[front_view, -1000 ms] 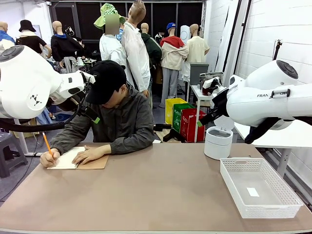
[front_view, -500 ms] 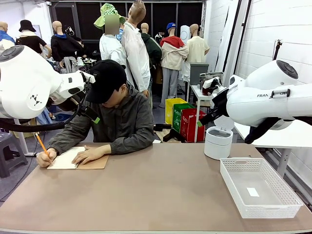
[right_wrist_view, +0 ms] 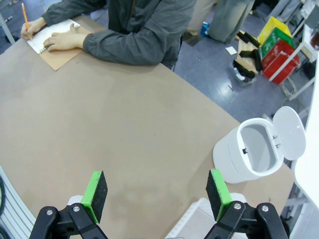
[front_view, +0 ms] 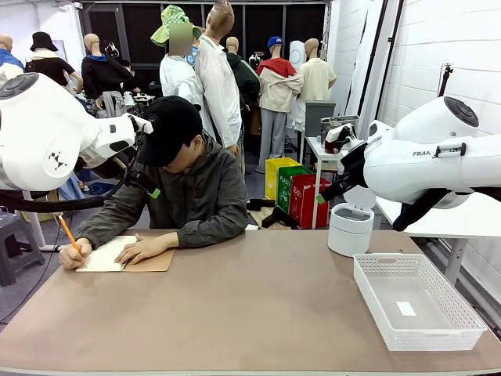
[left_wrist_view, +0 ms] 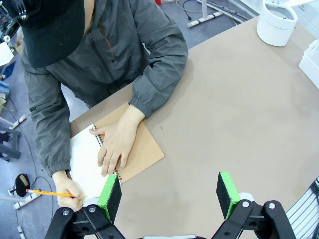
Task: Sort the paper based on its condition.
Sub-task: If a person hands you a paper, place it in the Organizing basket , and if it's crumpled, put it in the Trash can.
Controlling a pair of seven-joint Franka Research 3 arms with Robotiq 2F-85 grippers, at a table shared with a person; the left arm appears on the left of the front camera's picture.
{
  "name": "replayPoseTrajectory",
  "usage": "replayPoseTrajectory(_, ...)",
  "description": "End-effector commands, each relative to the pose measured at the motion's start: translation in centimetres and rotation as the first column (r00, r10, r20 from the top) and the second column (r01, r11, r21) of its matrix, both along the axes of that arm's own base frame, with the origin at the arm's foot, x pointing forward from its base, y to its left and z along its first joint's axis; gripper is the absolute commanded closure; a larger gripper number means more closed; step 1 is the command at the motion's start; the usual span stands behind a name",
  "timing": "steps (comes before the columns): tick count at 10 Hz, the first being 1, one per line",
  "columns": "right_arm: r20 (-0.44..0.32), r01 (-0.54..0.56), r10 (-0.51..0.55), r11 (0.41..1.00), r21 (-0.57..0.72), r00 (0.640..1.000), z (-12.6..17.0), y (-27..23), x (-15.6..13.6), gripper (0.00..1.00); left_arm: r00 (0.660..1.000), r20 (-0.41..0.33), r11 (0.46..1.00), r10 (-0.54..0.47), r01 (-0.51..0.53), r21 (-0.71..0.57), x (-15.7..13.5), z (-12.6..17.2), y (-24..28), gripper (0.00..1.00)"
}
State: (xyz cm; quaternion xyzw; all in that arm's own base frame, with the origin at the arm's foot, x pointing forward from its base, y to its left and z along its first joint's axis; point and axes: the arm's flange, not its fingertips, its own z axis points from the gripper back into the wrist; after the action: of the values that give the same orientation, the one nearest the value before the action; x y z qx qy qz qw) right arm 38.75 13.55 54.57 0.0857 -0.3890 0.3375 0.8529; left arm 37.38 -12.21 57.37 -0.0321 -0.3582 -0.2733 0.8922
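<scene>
Only the pencil (front_view: 67,233) has leaned over a little since a second ago; both arms hang where they were. The writing hand (front_view: 76,257) rests at the left edge of the notepad (front_view: 153,263). On the notepad lies the paper (front_view: 103,254), a white page pinned on its right by the flat hand (front_view: 145,248). The pad seems to lie longways along the far edge. Right of the notepad and above it hovers the left gripper (left_wrist_view: 168,191), fingers spread and empty. The paper sits down-left of its fingers, so this arm is nearer. Well right of the notepad, the right gripper (right_wrist_view: 156,193) hangs equally wide and empty, near the white bin (right_wrist_view: 225,158) and mesh basket (front_view: 430,341).
</scene>
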Motion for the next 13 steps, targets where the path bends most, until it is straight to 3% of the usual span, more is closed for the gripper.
replayPoseTrajectory(1,-0.001,0.000,0.000,1.000,0.001,1.000,-0.01,-0.02,0.02,0.00,1.000,0.002,1.000,-0.002,0.002,-0.002,-0.02,0.09,0.11,0.00)
replayPoseTrajectory(13,-0.001,0.000,0.000,1.000,0.001,1.000,-0.01,-0.02,0.02,0.00,1.000,0.002,1.000,-0.002,0.002,-0.002,-0.02,0.09,0.11,0.00)
